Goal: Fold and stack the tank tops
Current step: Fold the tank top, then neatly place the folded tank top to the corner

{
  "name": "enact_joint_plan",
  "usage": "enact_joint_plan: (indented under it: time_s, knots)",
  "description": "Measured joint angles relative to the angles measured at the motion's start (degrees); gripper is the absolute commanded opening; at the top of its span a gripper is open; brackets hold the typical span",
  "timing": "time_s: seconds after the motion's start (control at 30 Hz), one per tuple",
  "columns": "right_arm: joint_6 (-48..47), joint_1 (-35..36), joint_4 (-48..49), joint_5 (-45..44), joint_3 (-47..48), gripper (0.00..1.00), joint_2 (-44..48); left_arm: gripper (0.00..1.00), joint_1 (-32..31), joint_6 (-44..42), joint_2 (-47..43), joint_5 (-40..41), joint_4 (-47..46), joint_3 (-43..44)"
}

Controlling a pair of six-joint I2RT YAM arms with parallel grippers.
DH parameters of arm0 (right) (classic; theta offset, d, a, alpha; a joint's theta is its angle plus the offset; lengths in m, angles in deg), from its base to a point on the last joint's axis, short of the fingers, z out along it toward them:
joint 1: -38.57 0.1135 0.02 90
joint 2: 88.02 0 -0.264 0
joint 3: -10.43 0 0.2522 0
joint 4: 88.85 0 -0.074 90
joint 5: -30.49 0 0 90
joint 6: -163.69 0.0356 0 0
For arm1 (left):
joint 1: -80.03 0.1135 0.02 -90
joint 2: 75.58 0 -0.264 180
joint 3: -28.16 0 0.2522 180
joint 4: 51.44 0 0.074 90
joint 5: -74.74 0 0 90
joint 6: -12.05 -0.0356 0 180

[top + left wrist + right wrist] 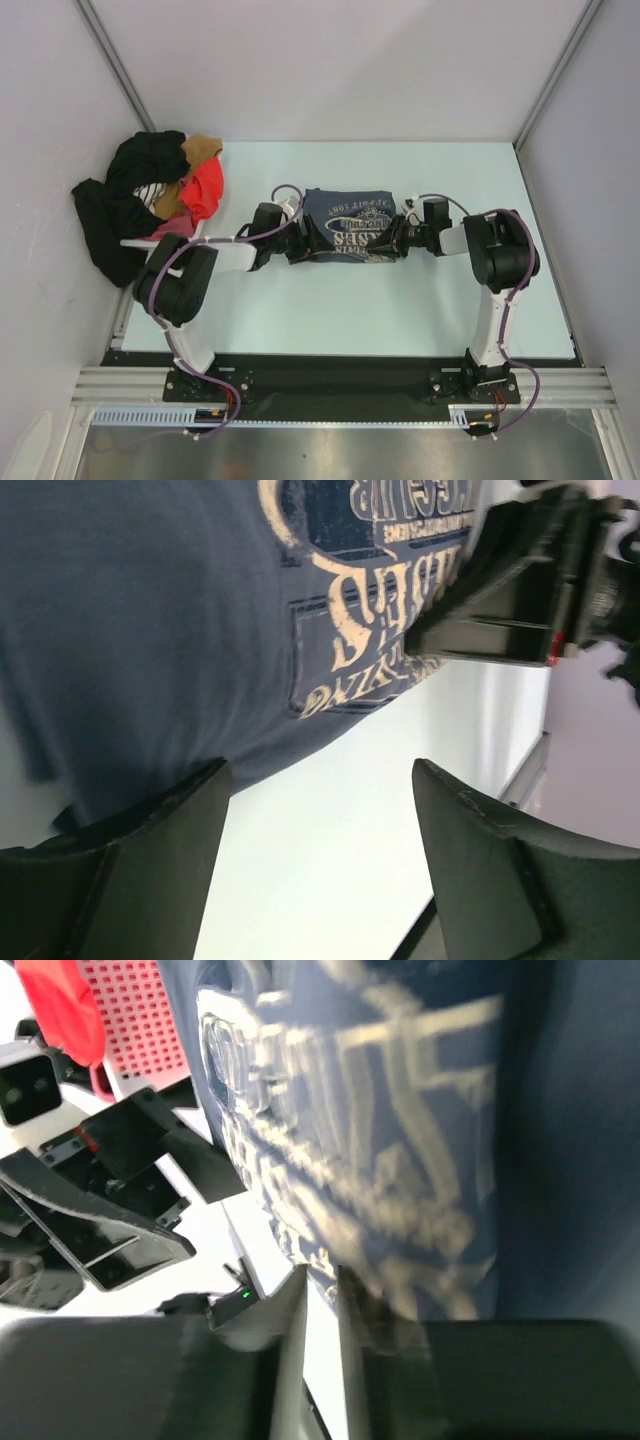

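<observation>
Where it all lies: on the pale table (pixel 350 310), with my two arms bolted at its 6 o'clock edge.
Black clothes (pixel 115 215): heaped at the table's 10 o'clock corner.
Blue-grey tank top (pixel 348 225): at the table's middle, bunched into a rough rectangle. The pale chest lettering faces up and reads upside down from my side. It lies between my two claws.
Orange-red garment (pixel 205 188): on the 3 o'clock side of the black heap, touching it and apart from the tank top.
Left claw (pixel 320 780): at the tank top's 9 o'clock edge, fingers spread wide with bare table between them. One finger (pixel 150 860) meets the cloth's hem; nothing is pinched.
Right claw (pixel 320 1285): at the tank top's 3 o'clock edge, fingers drawn almost together with only a thin slit left. The cloth sits right at the tips, and I cannot tell whether any of it is caught.
</observation>
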Motion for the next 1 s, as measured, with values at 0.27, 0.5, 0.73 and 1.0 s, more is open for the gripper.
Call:
enact_joint_plan:
  time_s: [0.27, 0.5, 0.73, 1.0]
  knots:
    - [-9.0, -0.5, -15.2, -11.6, -0.3, 0.47, 15.1, 0.9, -0.1, -6.2, -17.8, 12.5, 12.0, -3.3]
    - [-15.9, 0.3, -29.7, -28.9, 3.2, 0.61, 22.6, 1.0, -0.2, -8.9, -31.6, 27.1, 18.0, -9.3]
    - [-19.6, 1.5, -39.3, -43.6, 15.9, 0.59, 16.1, 1.0, -0.2, -9.7, -37.0, 35.4, 22.6, -13.3]
    - [-23.4, 2.9, -44.3, -48.2, 27.5, 0.65, 2.6, 1.0, -0.2, -10.8, -40.6, 37.1, 23.6, -14.6]
